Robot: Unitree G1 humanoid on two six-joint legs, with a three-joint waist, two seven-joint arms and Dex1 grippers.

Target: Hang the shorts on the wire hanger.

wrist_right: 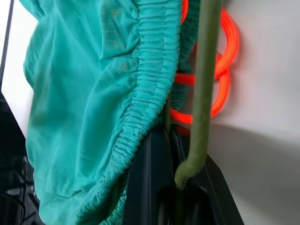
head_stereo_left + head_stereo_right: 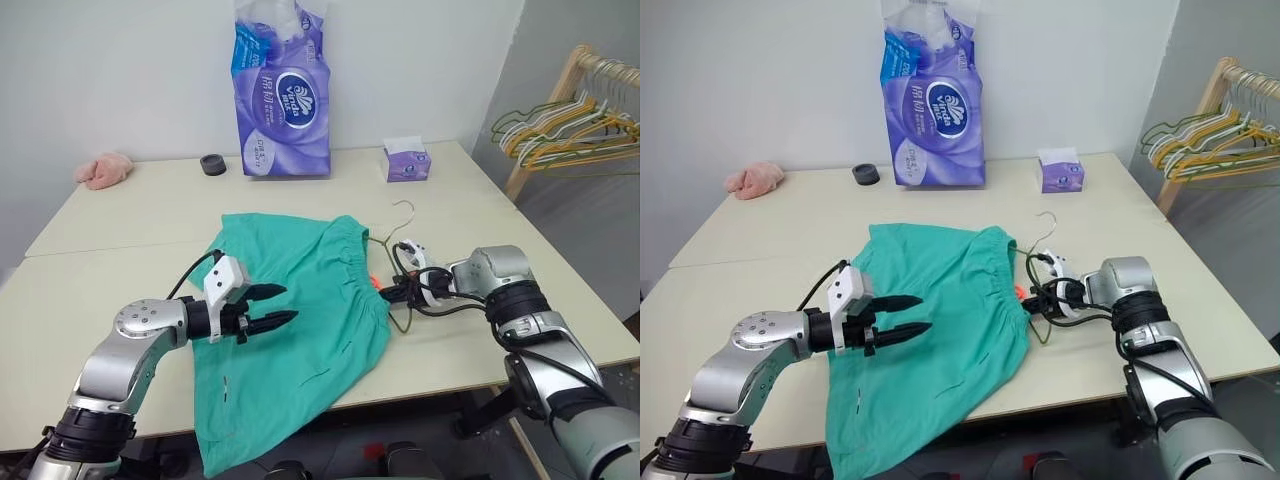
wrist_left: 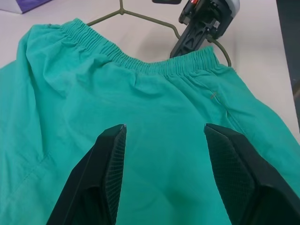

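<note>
Even indoor light, soft shadows under arms; right wrist close-up blurred.

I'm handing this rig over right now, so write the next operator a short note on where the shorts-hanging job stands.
Left gripper: open, hovering over the shorts, holding nothing.
Right gripper: shut on the wire hanger at the shorts' waistband edge.
Shorts lie flat on the table, one leg over the near edge. Hanger lies partly inside the waistband, hook pointing away from the robot.
Done: hanger gripped.
Left: get the shorts onto the hanger.
</note>
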